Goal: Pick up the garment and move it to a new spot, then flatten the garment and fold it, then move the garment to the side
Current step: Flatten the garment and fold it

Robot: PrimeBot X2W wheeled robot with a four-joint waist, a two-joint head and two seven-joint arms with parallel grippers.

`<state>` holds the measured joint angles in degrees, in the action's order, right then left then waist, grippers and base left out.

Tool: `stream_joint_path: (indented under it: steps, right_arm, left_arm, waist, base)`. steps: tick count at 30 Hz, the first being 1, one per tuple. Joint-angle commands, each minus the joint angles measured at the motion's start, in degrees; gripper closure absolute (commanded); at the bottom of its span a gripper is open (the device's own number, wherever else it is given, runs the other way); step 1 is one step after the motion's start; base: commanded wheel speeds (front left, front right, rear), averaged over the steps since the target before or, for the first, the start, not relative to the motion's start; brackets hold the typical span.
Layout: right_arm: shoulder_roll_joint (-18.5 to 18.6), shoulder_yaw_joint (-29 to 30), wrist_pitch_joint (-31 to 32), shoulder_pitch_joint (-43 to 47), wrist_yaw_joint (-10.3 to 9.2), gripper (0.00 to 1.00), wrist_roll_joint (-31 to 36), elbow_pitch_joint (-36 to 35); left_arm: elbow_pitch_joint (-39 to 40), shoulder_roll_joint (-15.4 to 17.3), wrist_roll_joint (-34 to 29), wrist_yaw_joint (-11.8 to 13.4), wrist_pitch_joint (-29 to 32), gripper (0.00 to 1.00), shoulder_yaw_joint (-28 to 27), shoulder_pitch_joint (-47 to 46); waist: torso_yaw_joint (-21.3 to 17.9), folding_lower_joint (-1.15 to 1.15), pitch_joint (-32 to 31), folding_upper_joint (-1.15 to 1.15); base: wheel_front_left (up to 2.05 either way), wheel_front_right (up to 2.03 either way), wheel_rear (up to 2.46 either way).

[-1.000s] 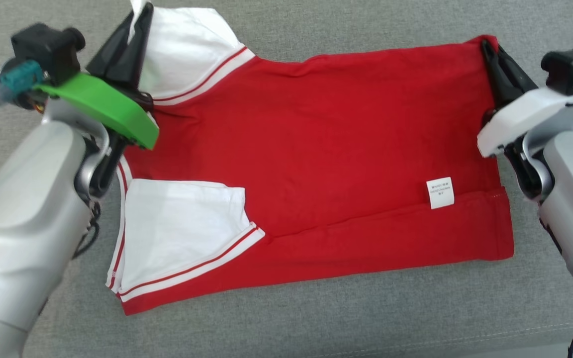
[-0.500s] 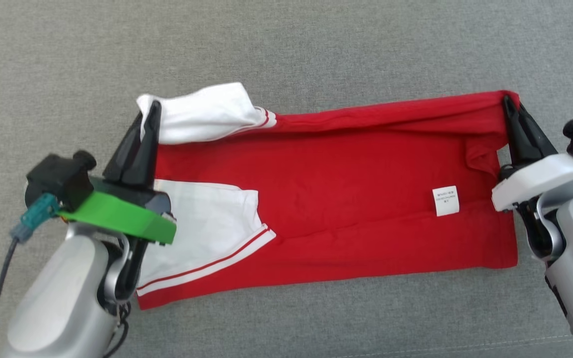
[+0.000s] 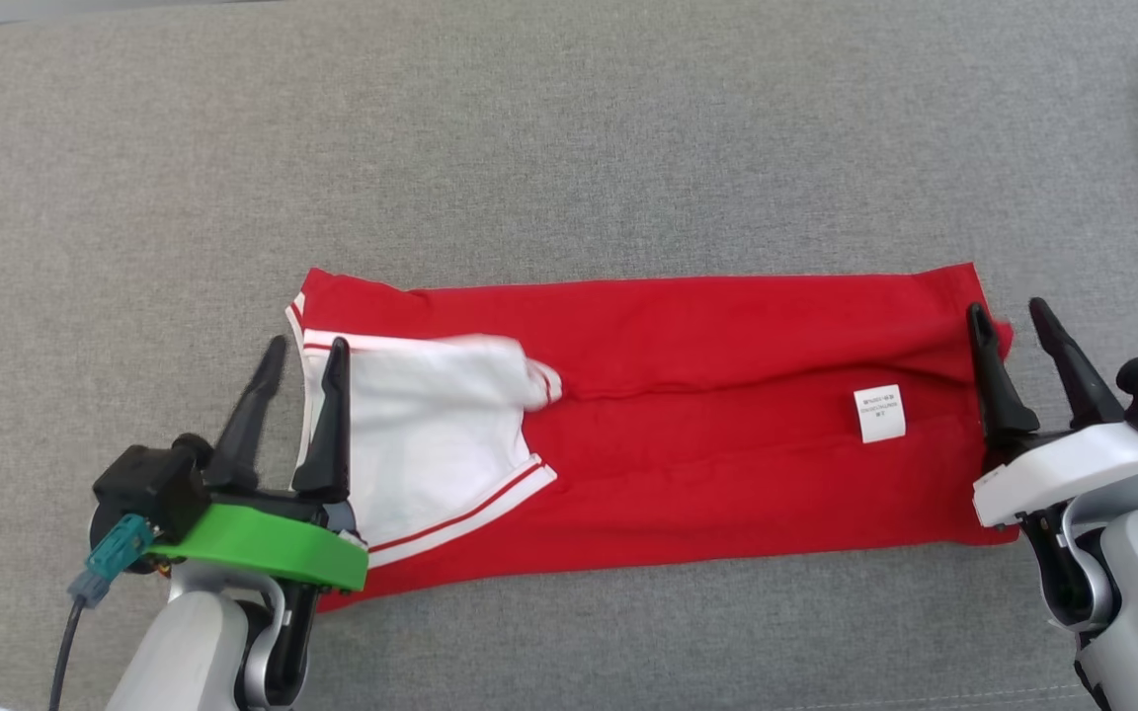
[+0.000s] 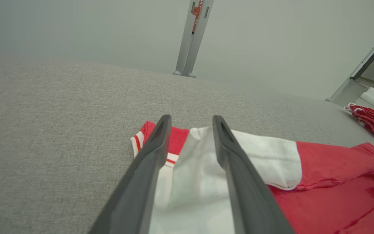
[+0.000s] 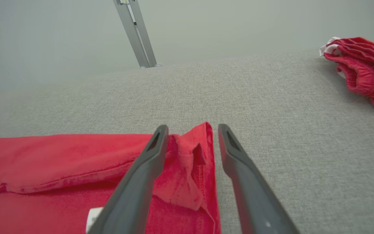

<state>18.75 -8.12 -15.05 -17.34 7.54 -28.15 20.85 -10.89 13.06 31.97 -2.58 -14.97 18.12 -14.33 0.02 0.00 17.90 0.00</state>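
Folding is looking partly done, by my reading: the garment (image 3: 688, 434) is lying on the grey cushion (image 3: 569, 148) as a long flat band with one layer doubled over along its length, so the move to a new spot, the flattening and a first lengthwise fold are appearing complete. What is remaining, as I am judging it, is at least one fold across the band to shorten it, and then the shift to the side. The left gripper (image 3: 306, 343) is hovering over the garment's left end, where the white sleeve (image 3: 421, 434) is lying on top of the red. Its two fingers are standing moderately apart and are gripping nothing, with cloth showing between them in the left wrist view. The right gripper (image 3: 1006, 306) is sitting at the right end with its fingers spread wider, one over the rumpled hem corner and the other over bare cushion, and it too is holding nothing. Counting: one garment is being worked, with one white sleeve showing on top and one small white label (image 3: 878, 413) near the right end. Two grippers are showing, each with two dark fingers. One other red heap (image 5: 362, 68) is lying well apart at the cushion's far right, and one metal post (image 4: 192, 35) is standing beyond the cushion.
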Motion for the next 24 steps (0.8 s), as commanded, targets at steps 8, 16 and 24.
stream_joint_path:
  steps: [8,16,24]
  right_arm:
    - [0.44,1.44,-0.15,2.32,-0.11,0.00,-1.05,-4.17]
    - [0.08,-0.37,-0.15,-0.74,-0.10,0.00,-1.23,2.33]
    - [-1.14,-1.86,0.00,-2.37,-0.10,0.00,-2.72,12.88]
  left_arm:
    - [2.98,-4.40,-8.55,-1.03,-0.27,0.00,-9.61,3.29]
    - [7.85,-8.51,-18.82,-1.01,-0.23,0.00,-18.01,5.73]
    - [6.79,-9.85,-23.51,-1.62,-0.23,0.00,-19.81,7.58]
  waist:
    - [-0.16,0.00,-1.79,0.00]
    - [0.56,0.00,-2.17,0.00]
    - [1.87,0.00,-2.54,0.00]
  base:
    - [0.00,0.00,0.00]
    - [0.00,0.00,0.00]
    - [0.00,0.00,0.00]
